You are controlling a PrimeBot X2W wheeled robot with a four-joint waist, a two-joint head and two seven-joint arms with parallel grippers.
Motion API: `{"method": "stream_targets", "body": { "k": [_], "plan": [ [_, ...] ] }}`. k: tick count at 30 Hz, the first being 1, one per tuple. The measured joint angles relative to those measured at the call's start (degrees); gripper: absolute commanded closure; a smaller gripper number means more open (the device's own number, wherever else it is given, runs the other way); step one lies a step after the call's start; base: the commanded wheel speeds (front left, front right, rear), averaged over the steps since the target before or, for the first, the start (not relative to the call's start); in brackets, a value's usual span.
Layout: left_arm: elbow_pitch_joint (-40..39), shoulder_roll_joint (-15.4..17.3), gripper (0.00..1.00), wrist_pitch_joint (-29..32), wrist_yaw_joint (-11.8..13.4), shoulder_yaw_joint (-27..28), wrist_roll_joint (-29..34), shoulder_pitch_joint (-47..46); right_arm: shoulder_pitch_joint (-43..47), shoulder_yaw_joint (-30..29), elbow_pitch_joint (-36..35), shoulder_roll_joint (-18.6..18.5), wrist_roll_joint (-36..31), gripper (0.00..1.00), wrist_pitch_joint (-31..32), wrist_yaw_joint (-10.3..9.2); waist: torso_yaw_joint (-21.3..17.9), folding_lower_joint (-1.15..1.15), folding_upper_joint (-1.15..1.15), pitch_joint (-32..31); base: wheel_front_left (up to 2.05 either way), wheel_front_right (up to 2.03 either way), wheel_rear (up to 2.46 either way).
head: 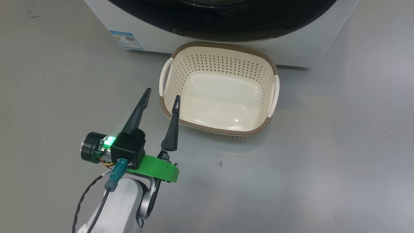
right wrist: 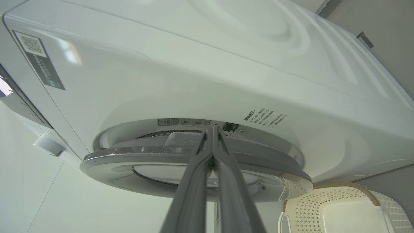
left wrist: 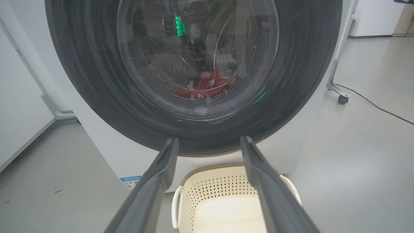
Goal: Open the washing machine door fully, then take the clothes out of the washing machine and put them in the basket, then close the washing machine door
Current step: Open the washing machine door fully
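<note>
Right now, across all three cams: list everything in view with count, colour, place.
washer: 1, white, behind the basket
door: 1, black ring with clear glass, on the washer's front
clothes: 1 bundle, red, in the drum behind the glass
basket: 1, cream with brown rim, empty, on the floor before the washer
label: 1, blue, washer's lower front corner
cable: 1, black, on the floor beside the washer
castor: 1, dark, under a grey leg by the cable
floor: 1, grey, under everything
left gripper: 1, dark fingers, open, by the basket's rim
right gripper: 1, dark fingers, shut, tips at the door's edge
</note>
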Motion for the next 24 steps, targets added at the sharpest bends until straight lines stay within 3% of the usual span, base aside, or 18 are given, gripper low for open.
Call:
{"method": "stream_targets", "body": {
  "k": [14, 24],
  "plan": [
    [-2.5, -0.1, 0.0, 0.0, 0.0, -1.5, -2.2, -1.0, -9.1, 1.2, 2.3, -1.5, 4.3, 1.0, 8.1, -4.59, 5.2, 0.0, 0.0, 5.0, 0.0, 0.0, 0.0],
    [-3.6, -0.3, 0.0, 0.0, 0.0, -2.3, -2.7, -1.3, -14.2, 1.4, 4.7, -2.0, 5.5, 1.0, 10.1, -5.64, 8.1, 0.0, 0.0, 7.1, 0.0, 0.0, 0.0]
  ]
}}
